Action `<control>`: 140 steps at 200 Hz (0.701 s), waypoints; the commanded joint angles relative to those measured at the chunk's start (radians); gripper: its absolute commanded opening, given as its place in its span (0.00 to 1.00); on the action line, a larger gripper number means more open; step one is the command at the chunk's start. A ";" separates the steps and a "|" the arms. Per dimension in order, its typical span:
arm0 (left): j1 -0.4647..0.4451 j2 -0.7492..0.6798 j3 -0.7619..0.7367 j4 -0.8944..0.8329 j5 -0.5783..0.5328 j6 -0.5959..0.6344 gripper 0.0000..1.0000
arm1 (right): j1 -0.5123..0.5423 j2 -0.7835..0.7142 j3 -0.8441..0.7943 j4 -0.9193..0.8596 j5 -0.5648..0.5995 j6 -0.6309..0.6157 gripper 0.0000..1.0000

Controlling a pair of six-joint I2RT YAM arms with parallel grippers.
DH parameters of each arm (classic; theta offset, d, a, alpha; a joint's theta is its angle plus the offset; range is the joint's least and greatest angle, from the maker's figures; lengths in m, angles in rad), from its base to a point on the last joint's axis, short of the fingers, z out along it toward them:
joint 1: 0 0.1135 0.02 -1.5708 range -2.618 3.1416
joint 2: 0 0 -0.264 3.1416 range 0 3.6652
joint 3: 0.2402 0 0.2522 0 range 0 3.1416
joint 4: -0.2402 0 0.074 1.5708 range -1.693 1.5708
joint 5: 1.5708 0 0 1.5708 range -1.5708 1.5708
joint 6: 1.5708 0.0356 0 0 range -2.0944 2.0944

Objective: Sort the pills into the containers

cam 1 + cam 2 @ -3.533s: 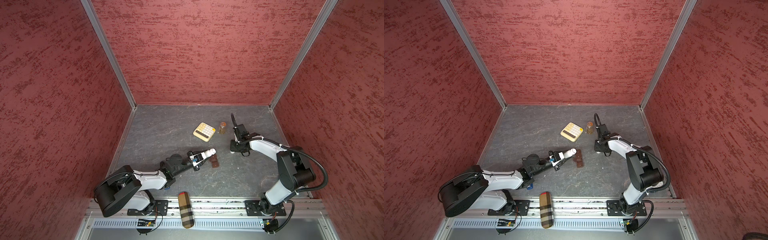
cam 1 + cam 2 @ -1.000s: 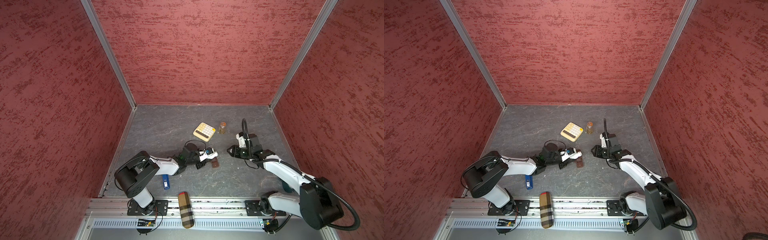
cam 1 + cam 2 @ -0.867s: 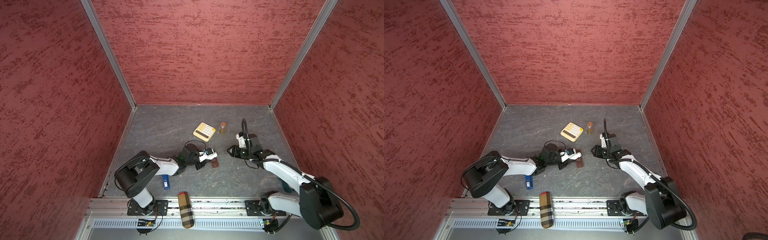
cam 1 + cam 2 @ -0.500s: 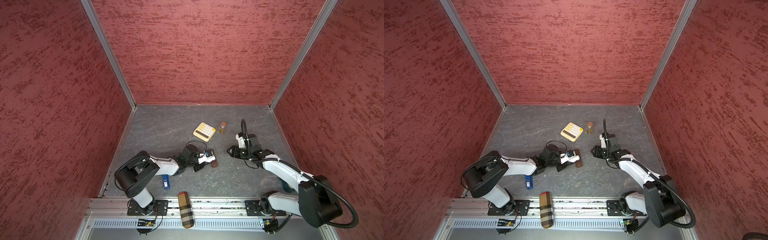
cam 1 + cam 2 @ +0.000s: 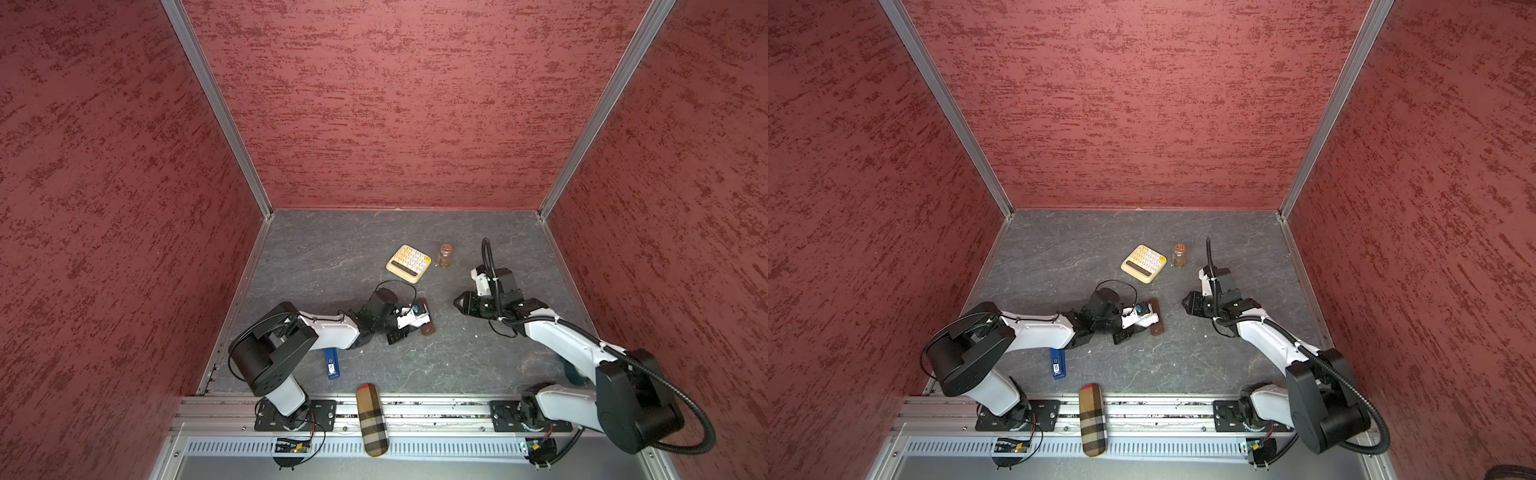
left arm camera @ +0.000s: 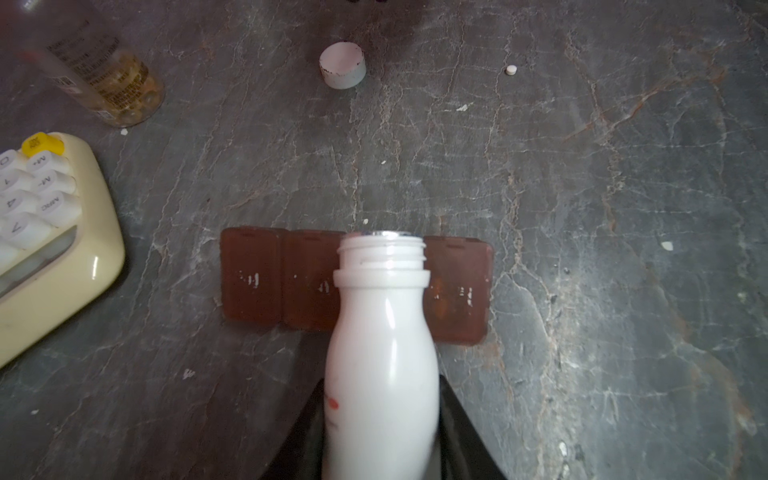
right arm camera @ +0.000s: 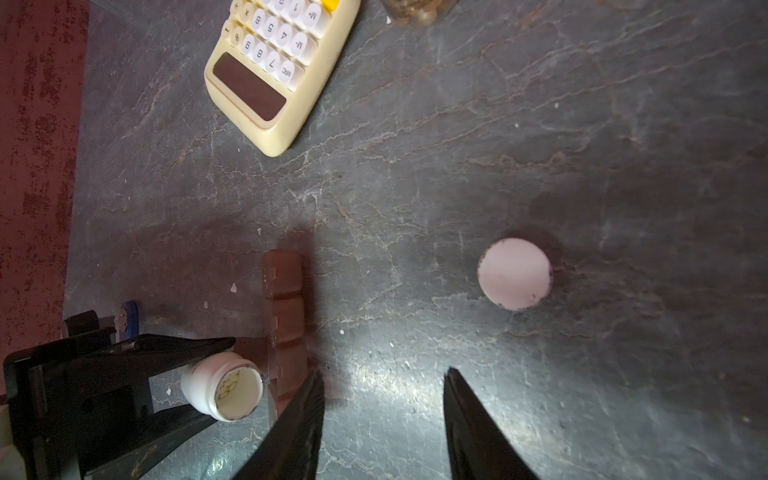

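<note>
Left claw [image 6: 380,380] still pinching white bottle [image 6: 382,332] over containers [image 6: 253,282], right claw [image 7: 384,370] spread, blue stick [image 5: 331,362] newly exposed, calculator [image 7: 266,95] key MRC.

This is a robotics lab test cell. Red textured panels [image 5: 407,104] close off a grey stone-patterned worktop [image 5: 332,257] at 9, 12 and 3 o'clock, joined by bare aluminium posts [image 5: 216,108]. Along the 6 o'clock edge runs an aluminium rail [image 5: 415,411]. The left arm [image 5: 328,332] and the right arm [image 5: 561,340], both white and black, are bolted to it on black plates. A thick cable [image 5: 685,415] loops from the right arm, and a small circuit board [image 5: 291,447] hangs below the rail.
</note>
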 commanded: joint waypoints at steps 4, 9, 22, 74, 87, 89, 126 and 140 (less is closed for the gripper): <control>-0.003 -0.034 0.026 -0.023 -0.003 0.013 0.00 | -0.003 0.008 -0.002 0.028 -0.012 -0.019 0.48; -0.003 -0.038 0.026 -0.023 -0.003 0.013 0.00 | -0.003 0.008 -0.001 0.027 -0.012 -0.020 0.48; -0.004 -0.045 0.027 -0.026 -0.004 0.013 0.00 | -0.003 0.009 -0.004 0.029 -0.013 -0.020 0.48; -0.003 -0.061 0.051 -0.076 0.000 0.019 0.00 | -0.003 0.017 -0.006 0.035 -0.016 -0.022 0.48; -0.005 -0.067 0.061 -0.102 -0.002 0.022 0.00 | -0.003 0.018 -0.006 0.035 -0.016 -0.026 0.48; -0.005 -0.068 0.063 -0.108 -0.003 0.022 0.00 | -0.003 0.018 -0.006 0.035 -0.015 -0.026 0.48; -0.006 -0.079 0.105 -0.218 -0.017 0.038 0.00 | -0.003 0.024 -0.011 0.043 -0.019 -0.026 0.48; -0.007 -0.084 0.109 -0.238 -0.015 0.038 0.00 | -0.003 0.026 -0.012 0.045 -0.018 -0.026 0.48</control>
